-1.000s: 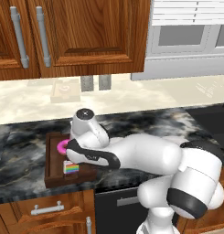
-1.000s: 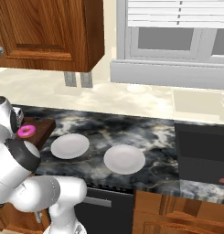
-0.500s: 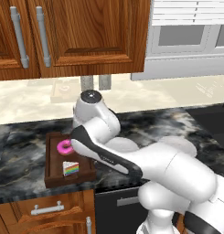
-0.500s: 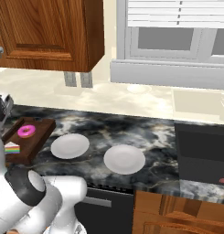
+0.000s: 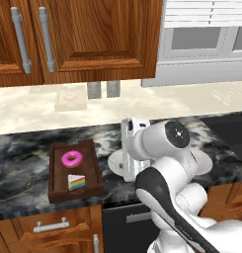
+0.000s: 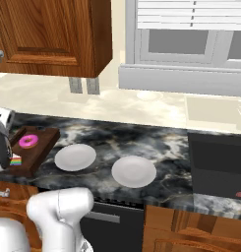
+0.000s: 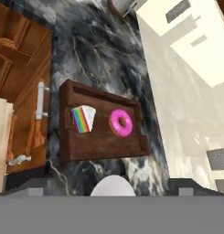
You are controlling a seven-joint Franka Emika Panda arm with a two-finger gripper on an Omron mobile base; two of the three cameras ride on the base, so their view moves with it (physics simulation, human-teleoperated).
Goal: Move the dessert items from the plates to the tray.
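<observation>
The dark brown tray (image 5: 56, 183) (image 6: 41, 147) (image 7: 104, 146) sits on the marble counter at the left. On it lie the pink donut (image 5: 71, 158) (image 6: 28, 141) (image 7: 120, 122) and the rainbow cake wedge (image 5: 76, 182) (image 6: 15, 161) (image 7: 83, 118), side by side. Two white plates (image 6: 75, 157) (image 6: 134, 171) stand bare to the tray's right; the nearer plate (image 7: 111, 185) shows at the bottom of the hand view. My gripper (image 7: 111, 187) (image 5: 126, 129) hangs high above that plate, to the right of the tray, open and holding nothing.
A pale reflection of the tray shows in the back wall near the wall outlets (image 5: 102, 89). A dark sink (image 6: 218, 165) lies at the counter's right end. Wooden cabinets (image 5: 88, 39) hang overhead, and my arm (image 5: 167, 163) covers part of the counter in the left base view.
My gripper has left the cake wedge on the tray, risen and swung right to above the nearer plate. The donut, the cake and both plates have stayed where they were.
</observation>
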